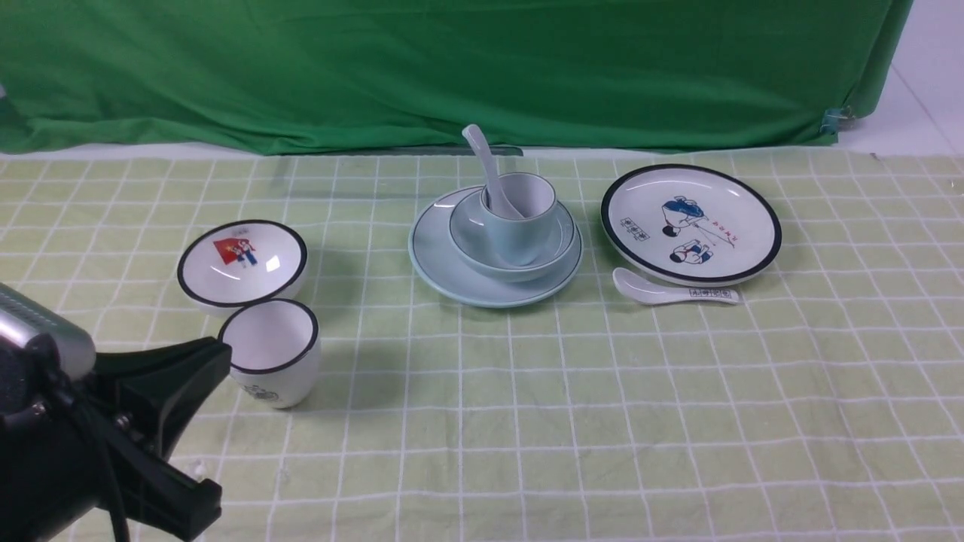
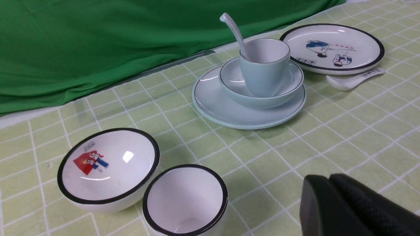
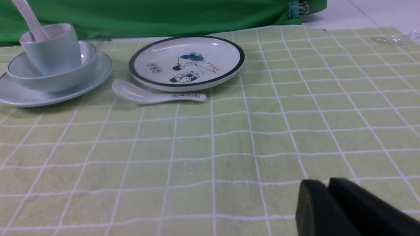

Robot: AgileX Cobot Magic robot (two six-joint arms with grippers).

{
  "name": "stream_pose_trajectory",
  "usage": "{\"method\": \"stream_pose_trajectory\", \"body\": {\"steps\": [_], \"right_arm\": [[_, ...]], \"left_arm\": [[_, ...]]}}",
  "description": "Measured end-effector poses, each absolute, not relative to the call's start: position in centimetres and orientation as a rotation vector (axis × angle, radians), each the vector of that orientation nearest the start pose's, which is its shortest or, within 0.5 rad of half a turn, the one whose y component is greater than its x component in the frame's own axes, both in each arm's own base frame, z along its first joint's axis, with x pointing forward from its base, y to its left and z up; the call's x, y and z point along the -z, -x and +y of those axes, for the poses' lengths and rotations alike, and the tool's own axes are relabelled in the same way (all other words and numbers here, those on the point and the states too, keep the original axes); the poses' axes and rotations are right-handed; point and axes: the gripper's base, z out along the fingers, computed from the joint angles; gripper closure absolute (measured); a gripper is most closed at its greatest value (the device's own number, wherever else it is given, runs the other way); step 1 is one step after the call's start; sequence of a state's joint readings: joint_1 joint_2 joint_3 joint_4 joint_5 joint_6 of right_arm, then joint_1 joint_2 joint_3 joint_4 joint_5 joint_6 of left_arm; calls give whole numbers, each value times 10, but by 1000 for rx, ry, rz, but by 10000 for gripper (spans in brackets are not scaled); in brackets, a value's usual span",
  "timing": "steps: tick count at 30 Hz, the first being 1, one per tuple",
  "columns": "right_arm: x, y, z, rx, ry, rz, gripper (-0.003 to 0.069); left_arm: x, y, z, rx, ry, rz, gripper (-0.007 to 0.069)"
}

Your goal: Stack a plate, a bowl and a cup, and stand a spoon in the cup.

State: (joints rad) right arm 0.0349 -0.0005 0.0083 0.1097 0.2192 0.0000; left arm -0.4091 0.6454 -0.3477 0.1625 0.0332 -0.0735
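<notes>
- The left tool is held well above the front-left of the counter, pointed forward. It is near a black-rimmed white cup but apart from it.
- Its fingers are pressed together; nothing is gripped.
- The right tool is seen only in the right wrist view. It is low over the cloth, closed and empty, well apart from the crockery.
- The plate is found mid-counter, with the bowl set on it and the cup in the bowl.
- The spoon is stood in the cup, its handle leaned up and to the left.
- A pictured plate is noted to the right of the stack, with a marked spoon just beside its near edge.
</notes>
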Motion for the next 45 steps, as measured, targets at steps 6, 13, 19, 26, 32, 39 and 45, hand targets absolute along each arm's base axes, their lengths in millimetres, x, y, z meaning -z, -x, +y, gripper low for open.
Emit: {"method": "stream_pose_trajectory", "body": {"steps": [6,13,19,26,32,39,45], "right_arm": [[-191,-56,4,-127,-45,1710,556],[-191,-56,4,-127,-45,1710,540],[-191,-56,4,-127,-45,1712,525],[-191,-56,4,-127,-45,1712,498],[-191,-56,4,-127,-45,1711,486],[-191,-56,4,-127,-45,1711,472],[-191,-56,4,-127,-45,1711,460]], "left_arm": [[-271,-93,-36,214,-382,1627,656],[-256,-53,-13,101,-259,1425,656],[-233,-52,-4,-20,-139,1450,656],[-201,-57,2,-42,-6,1605,656],[-189,-56,1,-49,-31,1727,656],[-189,-56,0,-29,-32,1727,656],[-189,-56,-2,-23,-82,1726,656]]}}
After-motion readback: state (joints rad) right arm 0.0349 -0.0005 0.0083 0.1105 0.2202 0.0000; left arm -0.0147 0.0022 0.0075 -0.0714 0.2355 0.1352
